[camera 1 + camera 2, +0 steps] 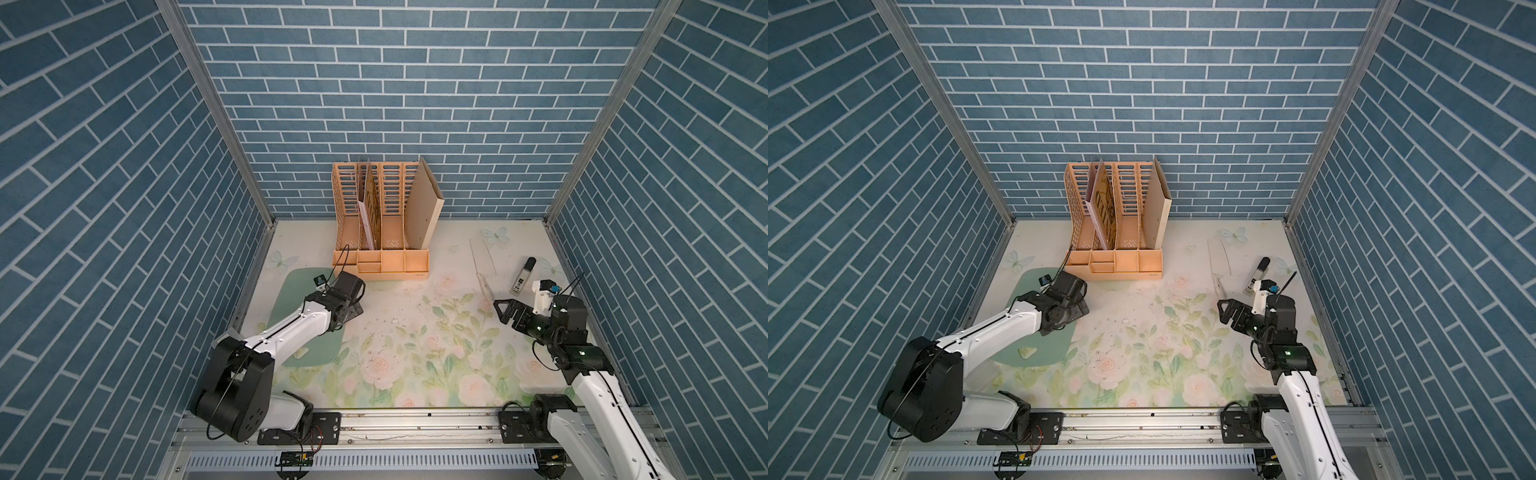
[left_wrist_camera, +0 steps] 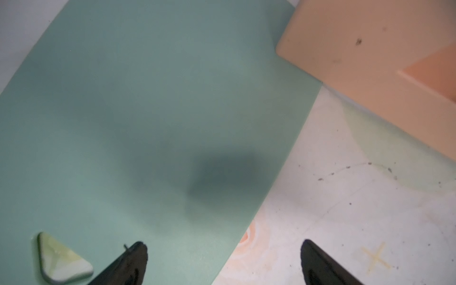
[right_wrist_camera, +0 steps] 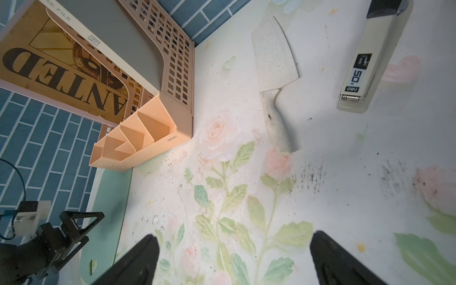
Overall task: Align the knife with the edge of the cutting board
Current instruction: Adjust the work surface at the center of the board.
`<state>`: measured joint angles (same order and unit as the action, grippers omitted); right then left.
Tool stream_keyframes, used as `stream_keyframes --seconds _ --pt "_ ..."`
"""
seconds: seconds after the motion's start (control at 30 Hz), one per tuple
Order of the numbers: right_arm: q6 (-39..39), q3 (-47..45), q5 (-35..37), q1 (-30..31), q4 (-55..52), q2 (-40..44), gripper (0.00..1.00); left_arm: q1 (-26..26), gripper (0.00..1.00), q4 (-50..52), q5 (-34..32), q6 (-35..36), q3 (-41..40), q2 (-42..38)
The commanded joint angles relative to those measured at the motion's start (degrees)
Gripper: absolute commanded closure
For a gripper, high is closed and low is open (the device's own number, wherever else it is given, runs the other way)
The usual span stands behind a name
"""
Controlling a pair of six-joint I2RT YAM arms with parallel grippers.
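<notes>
Blue brick walls (image 1: 374, 104) surround the flowered table (image 1: 415, 357); both top views show the cutting board (image 1: 291, 286) at its left. From the left wrist you see the left gripper (image 2: 223, 251) over the board's edge, fingers apart, empty; from the right wrist, the right gripper (image 3: 235, 243) likewise, the knife (image 3: 275, 81) lying flat well apart from the board.

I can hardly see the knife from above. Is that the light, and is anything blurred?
In both top views the knife washes out against the pale table; right wrist view shows it crisp; left wrist view is soft, with a shadow on the board.
</notes>
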<state>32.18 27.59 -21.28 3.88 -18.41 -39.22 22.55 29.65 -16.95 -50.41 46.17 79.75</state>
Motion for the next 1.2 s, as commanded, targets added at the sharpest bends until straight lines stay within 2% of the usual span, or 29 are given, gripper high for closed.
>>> stream_keyframes --seconds 0.0,0.13,0.3,0.6,0.77,0.83,0.93,1.17 --pt "2.8 -2.4 -0.2 0.3 3.1 0.9 0.00 -6.3 0.00 -1.2 2.8 5.7 3.0 1.8" --pt "5.5 -5.6 -0.7 0.5 6.9 2.8 0.00 -16.6 0.00 -0.8 7.0 9.2 7.3 3.5" --pt "7.4 -8.5 -2.0 0.9 10.0 6.2 0.01 -28.6 0.00 -2.3 12.4 9.7 13.0 4.5" --pt "5.9 -10.3 -3.7 2.6 10.9 8.7 0.03 -35.7 0.04 2.6 15.2 9.5 32.9 25.6" --pt "3.8 -9.4 -5.8 3.0 10.0 8.5 0.02 -38.1 0.05 7.2 12.9 9.9 41.0 34.8" --pt "3.0 -9.3 -6.7 3.1 9.4 8.7 0.02 -39.2 0.05 7.7 12.5 10.1 41.5 36.5" --pt "2.0 -9.8 -8.3 3.1 8.8 9.0 0.02 -41.0 0.05 6.5 15.5 9.6 39.4 36.8" --pt "-1.8 -8.8 -12.2 3.3 7.3 7.1 0.02 -41.8 0.04 4.9 19.6 8.8 34.1 36.2"
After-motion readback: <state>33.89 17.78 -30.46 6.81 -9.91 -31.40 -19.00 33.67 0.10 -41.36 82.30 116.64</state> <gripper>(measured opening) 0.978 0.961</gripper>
